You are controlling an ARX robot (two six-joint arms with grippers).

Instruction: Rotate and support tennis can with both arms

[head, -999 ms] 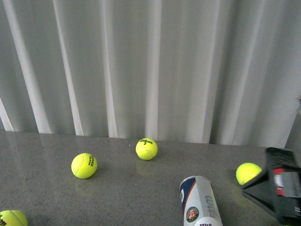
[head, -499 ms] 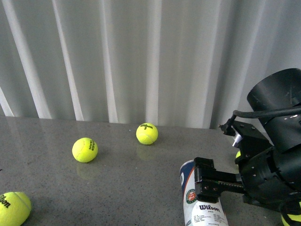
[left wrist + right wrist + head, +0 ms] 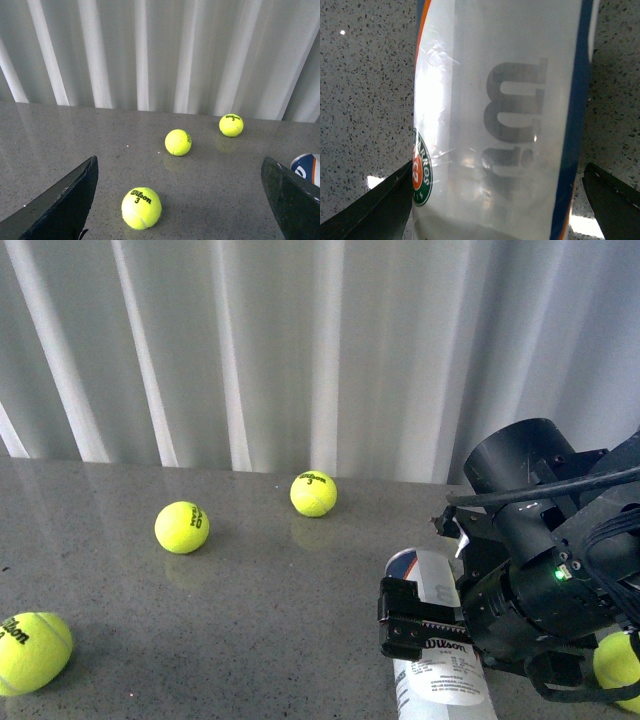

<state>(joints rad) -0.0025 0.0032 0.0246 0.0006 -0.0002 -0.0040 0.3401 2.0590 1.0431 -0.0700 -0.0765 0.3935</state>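
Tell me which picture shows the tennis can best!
The right wrist view: the tennis can fills it, logos clear. The front view shows it lying down, partly hidden by the right arm. The left wrist view catches only one end.

I am counting one tennis can (image 3: 440,685). Around it I am counting four yellow tennis balls. Three are lying to the can's left: the nearest ball (image 3: 314,493), the middle ball (image 3: 182,527) and the farthest ball (image 3: 32,652). The fourth ball (image 3: 620,668) is peeking out on the can's right. One of my arms, the right arm (image 3: 540,570), is showing over the can.
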